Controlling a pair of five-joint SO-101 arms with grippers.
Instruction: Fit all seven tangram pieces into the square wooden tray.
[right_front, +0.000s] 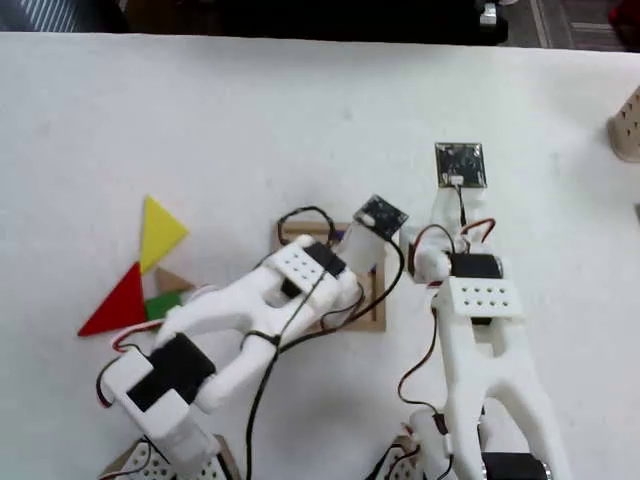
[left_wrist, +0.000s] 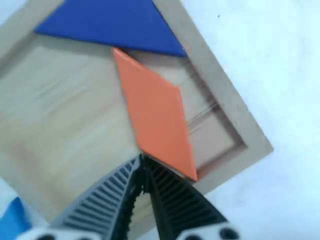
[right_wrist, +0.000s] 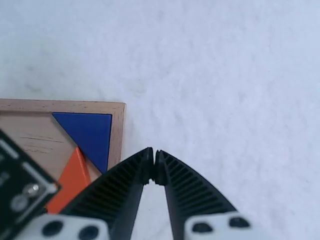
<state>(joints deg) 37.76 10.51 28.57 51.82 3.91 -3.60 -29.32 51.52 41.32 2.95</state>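
The task looks early on: two of the seven pieces lie in the tray. Right at the tips of the left gripper (left_wrist: 142, 164) is the orange parallelogram (left_wrist: 157, 125), and just beyond it is the blue triangle (left_wrist: 107, 25), whose long edge meets the parallelogram's far corner. Both rest on the floor of the square wooden tray (left_wrist: 226, 95). The parallelogram sits askew to the tray walls, so it probably has to be turned before it fits properly. Much of the tray floor around it is bare wood. Well away from this gripper, out past the arm's elbow on the tabletop (right_front: 300, 110), a yellow triangle (right_front: 160, 230), a red triangle (right_front: 118, 300), a green piece (right_front: 165, 305) and a tan piece (right_front: 172, 280) huddle together, all waiting to be brought over. A scrap of blue (left_wrist: 12, 217) shows just outside the tray rim, close behind the gripper, and may be another piece, though I cannot tell. The left gripper's jaws are pressed together and pinch nothing. Their tips rest at the parallelogram's near corner, which reads as nudging, not carrying. The right gripper (right_wrist: 154, 162) hangs over bare tabletop just beside the tray's outer corner, jaws likewise pressed together, holding nothing and touching no piece.
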